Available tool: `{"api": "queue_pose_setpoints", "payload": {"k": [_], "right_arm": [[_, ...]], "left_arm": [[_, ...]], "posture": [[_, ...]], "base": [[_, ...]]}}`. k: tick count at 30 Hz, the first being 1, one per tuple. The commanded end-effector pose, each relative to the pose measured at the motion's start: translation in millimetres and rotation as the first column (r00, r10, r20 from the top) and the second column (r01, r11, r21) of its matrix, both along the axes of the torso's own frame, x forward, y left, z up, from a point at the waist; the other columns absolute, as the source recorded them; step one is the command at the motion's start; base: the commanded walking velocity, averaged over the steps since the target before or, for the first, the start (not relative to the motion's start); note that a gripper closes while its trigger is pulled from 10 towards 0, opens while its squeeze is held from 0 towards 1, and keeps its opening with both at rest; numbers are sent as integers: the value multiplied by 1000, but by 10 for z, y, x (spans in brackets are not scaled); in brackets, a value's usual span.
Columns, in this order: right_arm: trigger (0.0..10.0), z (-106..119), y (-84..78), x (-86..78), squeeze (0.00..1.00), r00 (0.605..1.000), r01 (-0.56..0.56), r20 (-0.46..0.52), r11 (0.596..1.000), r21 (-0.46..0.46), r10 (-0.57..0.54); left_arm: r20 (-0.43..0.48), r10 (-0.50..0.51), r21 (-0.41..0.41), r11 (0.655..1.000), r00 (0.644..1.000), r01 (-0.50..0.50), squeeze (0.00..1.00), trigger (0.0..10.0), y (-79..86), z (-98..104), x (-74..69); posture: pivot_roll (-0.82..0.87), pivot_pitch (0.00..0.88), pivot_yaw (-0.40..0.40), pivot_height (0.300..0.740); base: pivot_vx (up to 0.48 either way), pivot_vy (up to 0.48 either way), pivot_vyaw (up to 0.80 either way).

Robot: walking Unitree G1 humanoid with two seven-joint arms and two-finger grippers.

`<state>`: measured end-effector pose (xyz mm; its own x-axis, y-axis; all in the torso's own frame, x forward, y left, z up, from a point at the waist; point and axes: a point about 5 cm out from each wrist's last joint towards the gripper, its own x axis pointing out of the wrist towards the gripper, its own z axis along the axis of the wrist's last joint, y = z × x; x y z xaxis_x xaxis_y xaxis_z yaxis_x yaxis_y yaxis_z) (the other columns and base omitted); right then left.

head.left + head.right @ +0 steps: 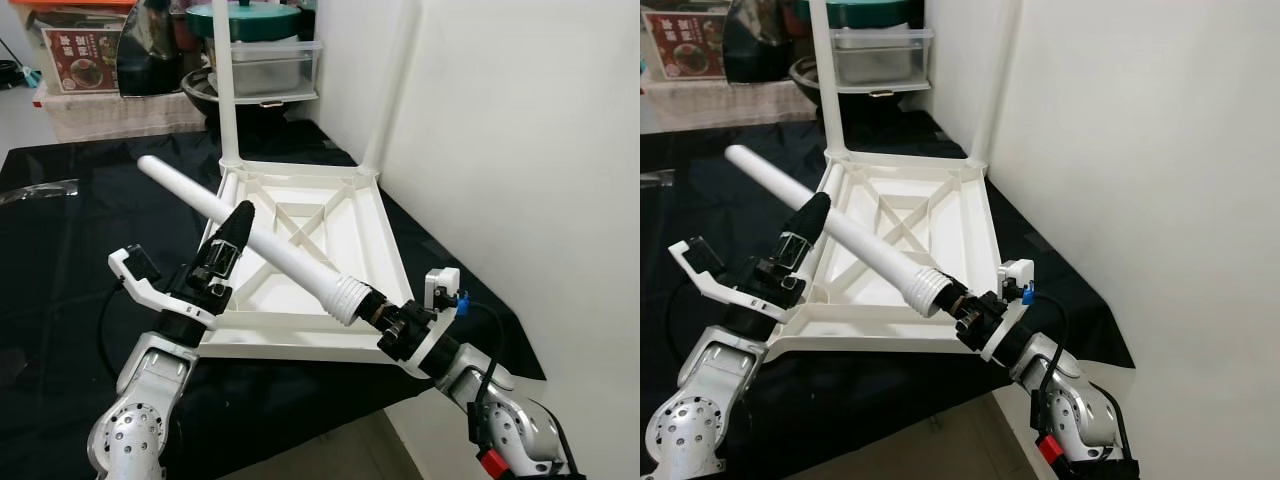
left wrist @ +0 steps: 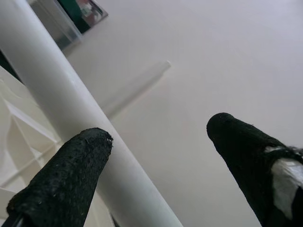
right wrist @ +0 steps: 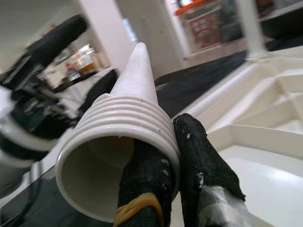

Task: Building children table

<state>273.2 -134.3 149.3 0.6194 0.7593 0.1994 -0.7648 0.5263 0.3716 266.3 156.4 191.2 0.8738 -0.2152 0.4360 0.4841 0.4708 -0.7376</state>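
White plastic table top [image 1: 370, 240] lies upside down on black cloth [image 1: 70, 250], two legs already in. Right hand [image 1: 385, 320] pinches the third leg's [image 1: 260, 235] threaded rim; left hand [image 1: 232, 235] open beside it, fourth leg's lying along the top's left edge.

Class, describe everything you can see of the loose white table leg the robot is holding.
The loose table leg is a long, smooth white tube, plastic by its look, hollow, with a ribbed threaded end. It lies tilted above the upturned white tabletop. The right gripper pinches the wall of the threaded end, one finger inside and one outside. The left gripper is open, one finger against the shaft further up.
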Motion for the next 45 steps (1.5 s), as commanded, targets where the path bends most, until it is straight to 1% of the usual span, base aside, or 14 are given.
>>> {"api": "queue_pose_setpoints", "payload": {"k": [1, 6, 7, 11, 18, 20, 22, 27, 32, 37, 38, 40, 41, 45], "right_arm": [[0, -15, 0, -42, 0, 999, -34, -11, 999, 18, 34], [0, -13, -58, 8, 0, 1000, 17, -20, 999, 38, -16], [0, 12, -81, 36, 0, 999, 36, -22, 997, 66, -35], [0, 46, -79, 17, 0, 1000, 4, -22, 995, 96, -2], [0, 43, -135, 81, 0, 997, 76, -29, 993, 93, -74], [0, 75, -74, -26, 0, 999, -36, -19, 993, 115, 39], [0, 77, -56, -63, 0, 997, -69, -16, 990, 120, 72], [0, 79, -65, -80, 0, 996, -83, -17, 986, 144, 86], [0, 93, -52, -161, 0, 985, -168, -9, 971, 170, 172], [0, 37, -39, -221, 0, 974, -221, -21, 965, 143, 227], [0, -2, -42, -244, 0, 969, -240, -31, 963, 124, 246], [0, -2, -42, -244, 0, 969, -240, -31, 963, 124, 246], [0, -37, -45, -268, 0, 964, -258, -41, 961, 103, 263], [0, -139, -52, -302, 0, 956, -282, -71, 959, 33, 284]], "left_arm": [[8, -30, -9, 1000, 1000, 30, 0, 10000, -26, 13, -1], [-14, -52, -22, 998, 999, 51, 0, 10000, 8, -21, -19], [-16, -63, -28, 998, 998, 63, 0, 10000, 8, -19, -33], [-24, -78, -32, 997, 997, 77, 0, 10000, 4, -18, -40], [-28, -87, -32, 996, 996, 86, 0, 10000, 14, -12, -40], [-36, -85, -31, 996, 996, 83, 0, 10000, 25, -25, -35], [-38, -85, -31, 996, 996, 83, 0, 10000, 29, -27, -33], [-42, -86, -29, 996, 995, 85, 0, 10000, 35, -36, -31], [-52, -86, -25, 996, 995, 85, 0, 10000, 35, -50, -24], [-64, -60, -14, 998, 996, 59, 0, 10000, 59, -56, -8], [-64, -41, -12, 999, 997, 40, 0, 7686, 81, -55, -1], [-64, -41, -12, 999, 997, 40, 0, 7686, 81, -55, -1], [-60, -23, -15, 1000, 998, 22, 0, 0, 102, -47, 4], [-45, 3, -32, 999, 999, -4, 0, 0, 153, -20, 5]], "posture": [[17, 0, -94, 740], [11, 0, -90, 740], [15, 0, -90, 740], [15, 0, -90, 740], [16, 0, -92, 740], [17, 0, -93, 740], [17, 0, -94, 740], [16, 0, -92, 740], [16, 0, -94, 740], [16, 0, -94, 740], [21, 0, -97, 740], [21, 0, -97, 740], [24, 0, -99, 740], [27, 0, -101, 740]], "base": [[0, 0, 0], [0, 0, 0], [0, 0, 0], [0, 0, 0], [0, 0, 0], [0, 0, 0], [0, 0, 0], [0, 0, 0], [0, 0, 0], [0, 0, 0], [0, 0, 0], [0, 0, 0], [0, 0, 0], [0, 0, 0]]}}
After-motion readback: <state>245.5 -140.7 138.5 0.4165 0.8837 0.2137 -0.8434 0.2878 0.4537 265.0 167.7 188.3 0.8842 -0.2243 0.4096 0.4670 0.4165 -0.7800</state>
